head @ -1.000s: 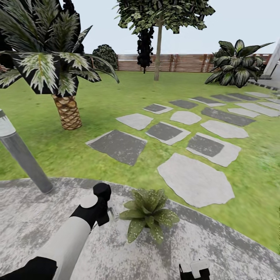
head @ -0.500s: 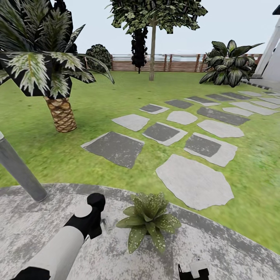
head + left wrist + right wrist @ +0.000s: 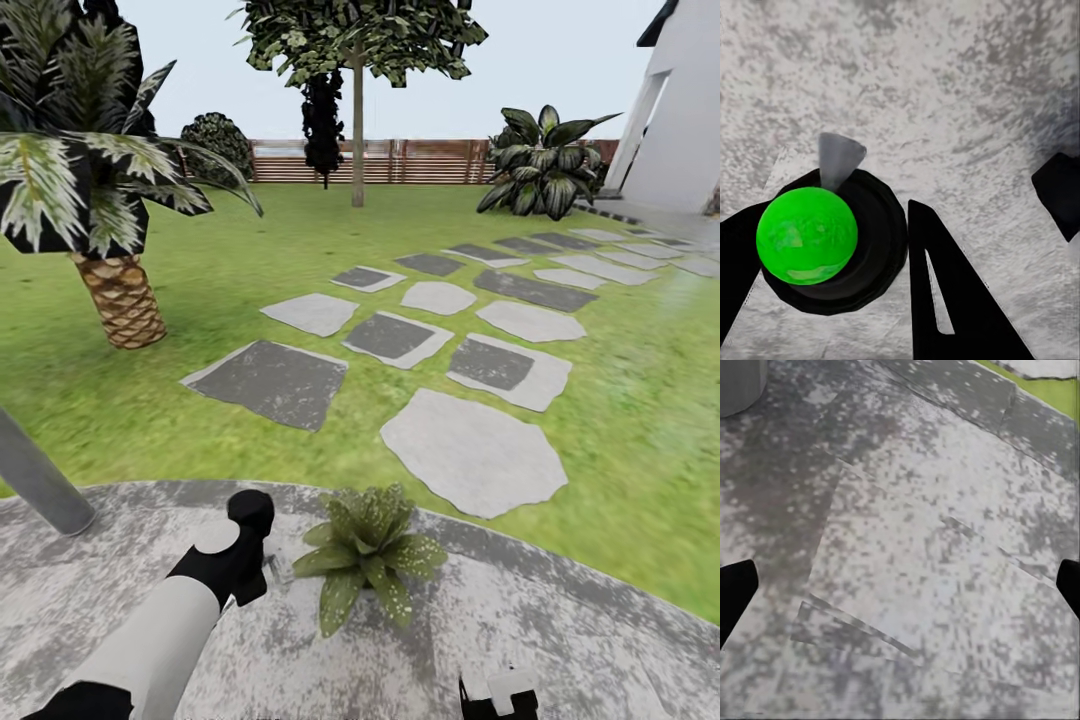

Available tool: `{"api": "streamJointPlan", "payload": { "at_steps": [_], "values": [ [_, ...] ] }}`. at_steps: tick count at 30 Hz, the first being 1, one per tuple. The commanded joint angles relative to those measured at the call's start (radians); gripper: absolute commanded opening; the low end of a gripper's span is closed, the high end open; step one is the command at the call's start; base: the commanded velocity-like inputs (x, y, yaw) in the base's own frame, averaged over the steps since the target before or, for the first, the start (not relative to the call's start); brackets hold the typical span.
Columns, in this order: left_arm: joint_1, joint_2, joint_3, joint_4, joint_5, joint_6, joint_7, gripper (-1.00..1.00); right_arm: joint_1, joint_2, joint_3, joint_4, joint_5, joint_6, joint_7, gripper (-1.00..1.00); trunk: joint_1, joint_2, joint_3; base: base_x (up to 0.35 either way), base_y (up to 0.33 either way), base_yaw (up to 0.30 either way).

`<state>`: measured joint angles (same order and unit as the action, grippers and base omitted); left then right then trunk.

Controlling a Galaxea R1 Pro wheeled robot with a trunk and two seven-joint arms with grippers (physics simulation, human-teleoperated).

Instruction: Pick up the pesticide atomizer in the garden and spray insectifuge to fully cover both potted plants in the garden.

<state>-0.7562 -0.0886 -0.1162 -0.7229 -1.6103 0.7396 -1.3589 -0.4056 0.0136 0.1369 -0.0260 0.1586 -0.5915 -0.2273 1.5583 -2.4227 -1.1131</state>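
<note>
The round grey speckled patio fills the lower part of the head view, its curved edge running from left to lower right. A potted plant stands on it at lower centre, near that edge. A grey lamp post rises from it at the left. Beyond, the green lawn carries grey stepping stones toward the upper right and a palm at upper left.

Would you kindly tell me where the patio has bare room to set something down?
The patio is bare right of the potted plant, out to the lawn. It is crowded between that plant and the left gripper.
</note>
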Motion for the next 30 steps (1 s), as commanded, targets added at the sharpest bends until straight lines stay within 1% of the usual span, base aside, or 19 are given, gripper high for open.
{"api": "streamJointPlan", "payload": {
  "at_steps": [1,3,4,6,7,8,9,11,13,16,17,21,26,30],
  "values": [
    [-0.001,0.001,-0.002,-0.001,-0.005,0.010,-0.008,-1.00,-0.001,0.000,0.006,0.001,0.007,-0.001,-0.010,1.00,0.000,0.000,-0.001,-0.106,0.271,-0.279],
    [-0.003,-0.001,-0.003,0.000,-0.007,0.010,-0.010,-1.00,-0.001,0.000,0.006,0.001,0.007,-0.001,-0.010,1.00,0.000,0.000,-0.001,0.060,0.281,-0.184],
    [-0.014,-0.024,-0.005,0.000,-0.010,0.007,-0.016,-1.00,-0.001,0.000,0.006,0.001,0.007,-0.001,-0.010,1.00,0.000,0.000,-0.001,0.226,0.133,-0.020],
    [-0.048,-0.041,-0.008,0.000,-0.012,0.007,-0.018,-1.00,-0.001,0.000,0.006,0.001,0.007,-0.001,-0.010,1.00,0.000,0.000,-0.001,0.088,0.048,-0.007],
    [-0.065,-0.051,-0.036,0.000,-0.011,0.006,-0.019,-1.00,-0.001,0.000,0.006,0.001,0.007,-0.001,-0.010,1.00,0.000,0.000,-0.001,0.013,0.007,-0.001],
    [-0.070,-0.059,-0.067,0.000,-0.010,0.006,-0.026,-1.00,-0.001,0.000,0.006,0.001,0.007,-0.001,-0.010,1.00,0.000,0.000,-0.001,0.004,0.002,0.000],
    [-0.071,-0.064,-0.079,0.000,-0.010,0.006,-0.036,-1.00,-0.001,-0.002,0.006,0.001,0.008,-0.001,-0.010,1.00,0.000,0.000,-0.001,0.002,0.001,0.000],
    [-0.073,-0.065,-0.088,0.000,-0.011,0.005,-0.051,-1.00,-0.001,-0.004,0.006,0.001,0.009,-0.001,-0.010,1.00,0.000,0.000,-0.001,0.001,0.000,0.000],
    [-0.094,-0.064,-0.091,0.000,-0.009,0.005,-0.073,-1.00,-0.001,-0.005,0.006,0.001,0.010,-0.001,-0.010,1.00,0.000,0.000,-0.001,0.000,0.000,0.000],
    [-0.112,-0.069,-0.092,-0.001,-0.010,0.004,-0.146,-1.00,-0.001,-0.005,0.006,0.001,0.010,-0.001,-0.010,1.00,0.000,0.000,-0.001,0.000,0.000,0.000],
    [-0.114,-0.068,-0.092,-0.001,-0.010,0.003,-0.154,-1.00,-0.001,-0.005,0.006,0.001,0.010,-0.001,-0.010,1.00,0.000,0.000,-0.001,0.000,0.000,0.000],
    [-0.112,-0.060,-0.094,0.000,-0.012,0.002,-0.161,-1.00,-0.001,-0.005,0.006,0.001,0.009,-0.001,-0.010,1.00,0.000,0.000,-0.001,0.000,0.000,0.000],
    [-0.106,-0.060,-0.095,0.009,-0.013,0.002,-0.159,-1.00,-0.001,-0.004,0.006,0.001,0.009,-0.001,-0.010,1.00,0.000,0.000,-0.001,0.000,0.000,-0.014],
    [-0.104,-0.059,-0.097,0.010,-0.015,0.003,-0.156,-1.00,-0.001,-0.004,0.006,0.001,0.008,-0.001,-0.010,1.00,0.000,0.000,-0.001,-0.033,0.025,-0.236]
  ]
}}
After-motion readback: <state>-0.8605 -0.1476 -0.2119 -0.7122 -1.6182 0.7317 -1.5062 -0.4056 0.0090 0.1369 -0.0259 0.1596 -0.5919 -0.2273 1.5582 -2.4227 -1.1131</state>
